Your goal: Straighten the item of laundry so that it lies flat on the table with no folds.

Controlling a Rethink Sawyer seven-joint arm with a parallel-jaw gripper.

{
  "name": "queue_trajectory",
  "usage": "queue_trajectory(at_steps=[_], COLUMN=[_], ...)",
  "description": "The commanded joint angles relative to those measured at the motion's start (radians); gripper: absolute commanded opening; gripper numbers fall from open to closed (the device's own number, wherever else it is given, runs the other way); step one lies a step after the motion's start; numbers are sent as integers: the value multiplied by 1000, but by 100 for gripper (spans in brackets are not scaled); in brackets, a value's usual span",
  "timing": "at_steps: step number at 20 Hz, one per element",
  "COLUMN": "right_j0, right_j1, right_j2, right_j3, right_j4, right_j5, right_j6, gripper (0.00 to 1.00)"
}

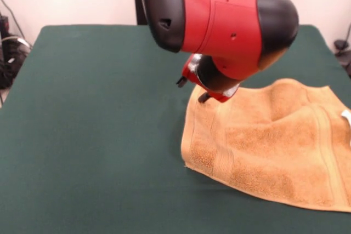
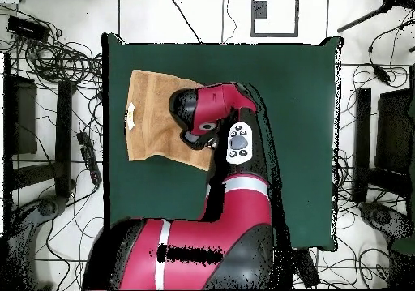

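Note:
The orange-tan towel [image 1: 274, 146] lies on the right side of the green table [image 1: 93, 113], mostly spread out. It has a raised wrinkle near its far edge, stripe bands, and a white tag [image 1: 346, 118] at the picture's right edge. My gripper [image 1: 192, 90] hangs under the red and black wrist, low over the towel's far left corner. Its two black fingertips [image 1: 203, 98] stand apart with nothing between them, and one is just at the towel's edge. In the overhead view the towel [image 2: 150, 113] lies at the table's [image 2: 300, 117] upper left, and the arm hides the gripper.
The arm's bulky red wrist [image 1: 225, 20] hangs over the table's middle far side and hides part of the towel's far edge. Cables and black stands [image 2: 49, 101] lie on the floor around the table.

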Motion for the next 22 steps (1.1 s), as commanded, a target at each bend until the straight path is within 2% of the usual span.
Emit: queue_trajectory(at_steps=[1,5,9,13,22], right_j0=[13,23,12,16,19], right_j1=[11,32,64,56,76], right_j2=[105,82,88,84,51], right_j3=[165,156,140,162,171], right_j4=[20,-3,16,21,-25], right_j5=[-33,-48,-69,-103,-126], right_j6=[-98,-64,-20,12,8], gripper=[100,100,100,100,100])
